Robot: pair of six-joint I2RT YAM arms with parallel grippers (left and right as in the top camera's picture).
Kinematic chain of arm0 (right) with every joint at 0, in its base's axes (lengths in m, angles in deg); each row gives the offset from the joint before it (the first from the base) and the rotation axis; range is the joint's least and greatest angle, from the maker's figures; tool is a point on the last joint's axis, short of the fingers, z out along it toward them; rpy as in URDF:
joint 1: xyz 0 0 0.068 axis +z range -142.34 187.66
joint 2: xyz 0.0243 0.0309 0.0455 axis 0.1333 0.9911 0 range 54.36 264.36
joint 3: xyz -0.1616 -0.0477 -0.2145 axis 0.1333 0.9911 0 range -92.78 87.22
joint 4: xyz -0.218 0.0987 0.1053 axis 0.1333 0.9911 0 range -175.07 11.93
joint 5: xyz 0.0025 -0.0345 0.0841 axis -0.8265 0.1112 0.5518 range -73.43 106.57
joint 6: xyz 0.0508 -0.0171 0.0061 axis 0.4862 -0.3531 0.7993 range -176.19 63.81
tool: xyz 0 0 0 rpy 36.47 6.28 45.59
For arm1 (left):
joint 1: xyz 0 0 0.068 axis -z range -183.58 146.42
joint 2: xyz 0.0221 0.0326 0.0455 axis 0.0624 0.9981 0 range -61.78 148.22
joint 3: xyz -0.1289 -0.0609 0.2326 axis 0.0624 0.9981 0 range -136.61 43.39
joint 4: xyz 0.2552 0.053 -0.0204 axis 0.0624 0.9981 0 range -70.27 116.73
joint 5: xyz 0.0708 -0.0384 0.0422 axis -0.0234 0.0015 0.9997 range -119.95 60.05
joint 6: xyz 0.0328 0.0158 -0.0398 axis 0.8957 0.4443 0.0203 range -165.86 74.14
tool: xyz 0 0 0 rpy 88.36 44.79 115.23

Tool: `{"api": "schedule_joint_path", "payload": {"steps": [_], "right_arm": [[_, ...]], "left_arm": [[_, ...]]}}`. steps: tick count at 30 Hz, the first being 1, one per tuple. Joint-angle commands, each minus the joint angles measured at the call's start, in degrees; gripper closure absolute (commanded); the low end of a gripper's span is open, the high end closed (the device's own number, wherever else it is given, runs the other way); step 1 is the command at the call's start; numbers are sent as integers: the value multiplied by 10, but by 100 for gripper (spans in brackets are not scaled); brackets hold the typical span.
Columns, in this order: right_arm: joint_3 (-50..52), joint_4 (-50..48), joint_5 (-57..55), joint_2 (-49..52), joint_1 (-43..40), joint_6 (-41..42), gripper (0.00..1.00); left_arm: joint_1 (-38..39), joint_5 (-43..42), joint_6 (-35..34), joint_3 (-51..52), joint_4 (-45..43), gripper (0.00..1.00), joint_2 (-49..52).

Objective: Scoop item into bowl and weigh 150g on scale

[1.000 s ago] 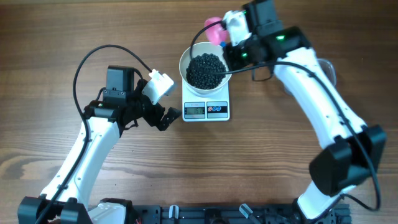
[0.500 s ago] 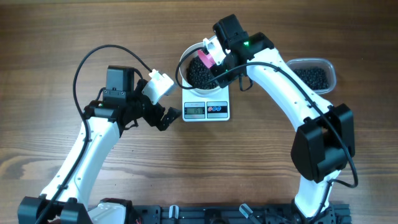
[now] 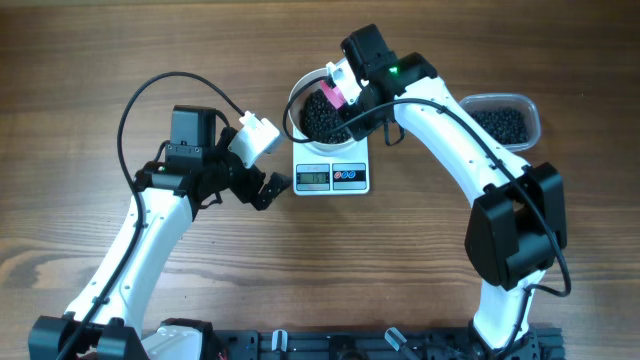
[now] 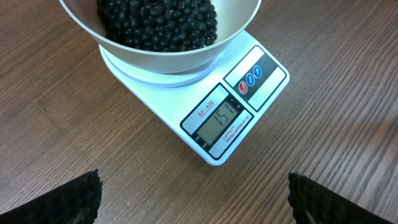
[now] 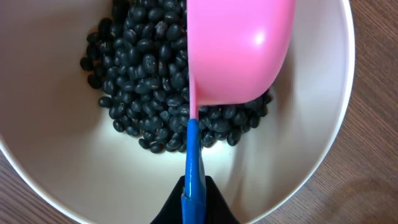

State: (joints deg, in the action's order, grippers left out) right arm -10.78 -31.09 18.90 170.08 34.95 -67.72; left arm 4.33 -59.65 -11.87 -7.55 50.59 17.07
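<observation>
Was one bowl (image 3: 295, 105), one scale (image 3: 331, 177), one pink scoop (image 3: 331, 93), one clear tub (image 3: 512, 97). Arms were two: left arm (image 3: 150, 240), right arm (image 3: 470, 140). Beans (image 3: 315, 122) too many for counting.

Stretches the left arm (image 3: 150, 240) from the near edge up and inward, elbow bent, wrist turned toward the right. Carries the left gripper (image 3: 272, 188) with jaws spread wide and empty, dark fingertips (image 4: 68, 199) showing at both lower corners of the wrist view. Reaches the right arm (image 3: 470, 150) from the near right in a long arc up and leftward, wrist angled down. Clamps the right gripper (image 5: 194, 202) tight on the thin handle of a scoop (image 5: 236, 50), fingers pinching from both sides.
</observation>
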Motion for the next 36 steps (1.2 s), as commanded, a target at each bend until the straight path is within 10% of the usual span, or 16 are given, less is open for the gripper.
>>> {"api": "schedule_joint_path", "payload": {"steps": [1,36], "right_arm": [[-9,3,19,11,1,-19,96],[-25,20,253,9,-102,26,96]], "left_arm": [[-2,-5,3,4,0,0,-1],[-2,-5,3,4,0,0,-1]]}}
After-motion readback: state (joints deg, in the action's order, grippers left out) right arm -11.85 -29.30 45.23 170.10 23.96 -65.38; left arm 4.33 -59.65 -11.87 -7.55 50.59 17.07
